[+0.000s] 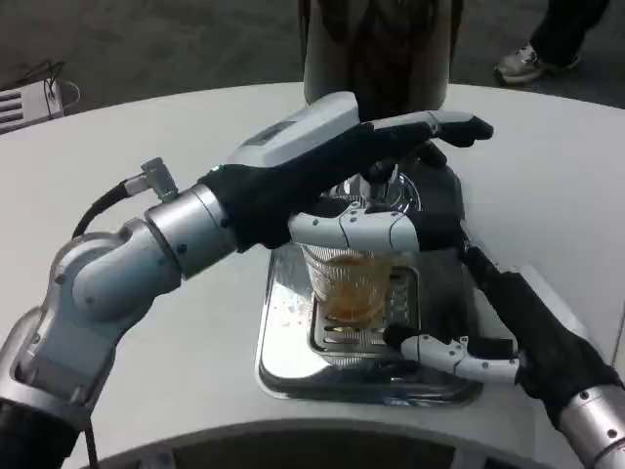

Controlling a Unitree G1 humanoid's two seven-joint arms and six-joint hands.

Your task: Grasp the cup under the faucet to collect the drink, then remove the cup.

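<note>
A clear ribbed cup (350, 283) with amber drink in its lower part stands on the grate of a shiny metal drip tray (283, 352), under the faucet (383, 181) of a dark dispenser (376, 49). My left hand (332, 171) reaches over from the left; its upper fingers lie along the faucet top and the thumb stretches across above the cup's rim. My right hand (508, 327) is at the tray's right side, fingers apart and holding nothing, one white finger stretched toward the cup's base.
The white round table (146, 127) spreads to the left and right of the tray. A person's shoe (527, 61) is on the floor behind the table at the upper right.
</note>
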